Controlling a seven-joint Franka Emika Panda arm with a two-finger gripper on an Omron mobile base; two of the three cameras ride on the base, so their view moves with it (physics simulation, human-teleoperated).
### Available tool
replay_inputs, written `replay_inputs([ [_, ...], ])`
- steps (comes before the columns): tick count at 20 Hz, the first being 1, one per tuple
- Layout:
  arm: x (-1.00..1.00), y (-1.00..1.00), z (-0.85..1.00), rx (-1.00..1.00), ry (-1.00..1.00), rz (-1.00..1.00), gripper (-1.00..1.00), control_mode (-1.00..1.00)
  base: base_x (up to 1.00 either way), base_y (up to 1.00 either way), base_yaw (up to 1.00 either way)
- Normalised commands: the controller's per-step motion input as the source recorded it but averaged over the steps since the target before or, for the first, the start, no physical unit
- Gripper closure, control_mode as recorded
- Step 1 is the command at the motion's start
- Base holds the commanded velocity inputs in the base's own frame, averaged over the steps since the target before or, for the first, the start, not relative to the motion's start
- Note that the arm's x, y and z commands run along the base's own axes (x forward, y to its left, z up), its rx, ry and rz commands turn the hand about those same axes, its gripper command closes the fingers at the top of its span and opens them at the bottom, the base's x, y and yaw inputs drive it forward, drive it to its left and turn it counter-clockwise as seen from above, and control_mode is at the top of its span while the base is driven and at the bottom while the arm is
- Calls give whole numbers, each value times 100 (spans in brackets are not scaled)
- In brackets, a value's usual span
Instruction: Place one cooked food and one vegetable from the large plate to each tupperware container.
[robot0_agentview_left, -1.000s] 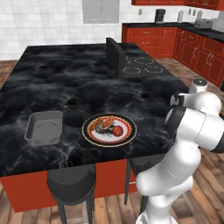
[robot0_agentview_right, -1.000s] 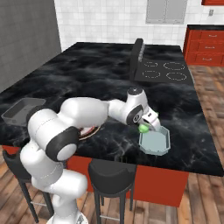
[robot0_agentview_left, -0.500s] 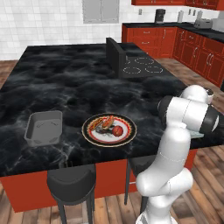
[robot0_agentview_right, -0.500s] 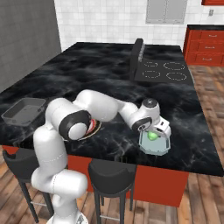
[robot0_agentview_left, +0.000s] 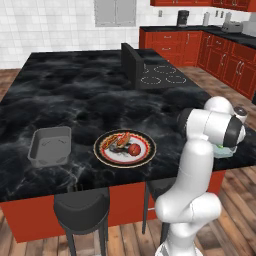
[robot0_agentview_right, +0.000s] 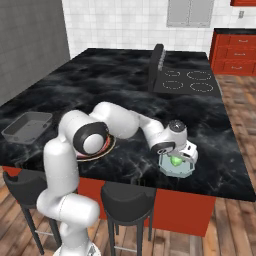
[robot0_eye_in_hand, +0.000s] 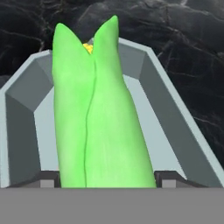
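Counts of the things seen on the black marble island

Two tupperware containers are counted: one grey container (robot0_agentview_left: 50, 146) and one pale greenish container (robot0_agentview_right: 176, 165). One large plate (robot0_agentview_left: 125, 148) is seen, on which one round red item (robot0_agentview_left: 134, 149) and at least one orange-brown piece of food (robot0_agentview_left: 120, 139) are made out; the rest of its load cannot be counted. One green corn husk (robot0_eye_in_hand: 98, 118) is seen over the pale container. Two dark stools (robot0_agentview_right: 126, 199) are counted at the near edge, and four rings on one cooktop (robot0_agentview_left: 161, 74)
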Motion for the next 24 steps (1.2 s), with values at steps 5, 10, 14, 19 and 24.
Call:
replay_inputs([
  [5, 5, 0, 1, -1, 0, 0, -100, -100, 0, 0, 0],
  [10, 9, 1, 8, -1, 0, 0, -100, -100, 0, 0, 0],
  [14, 5, 3, 4, -1, -2, 0, -100, -100, 0, 0, 0],
  [19, 0, 0, 7, -1, -9, 2, -100, -100, 0, 0, 0],
  [24, -54, 0, 79, 0, -37, 9, -100, -100, 0, 0, 0],
])
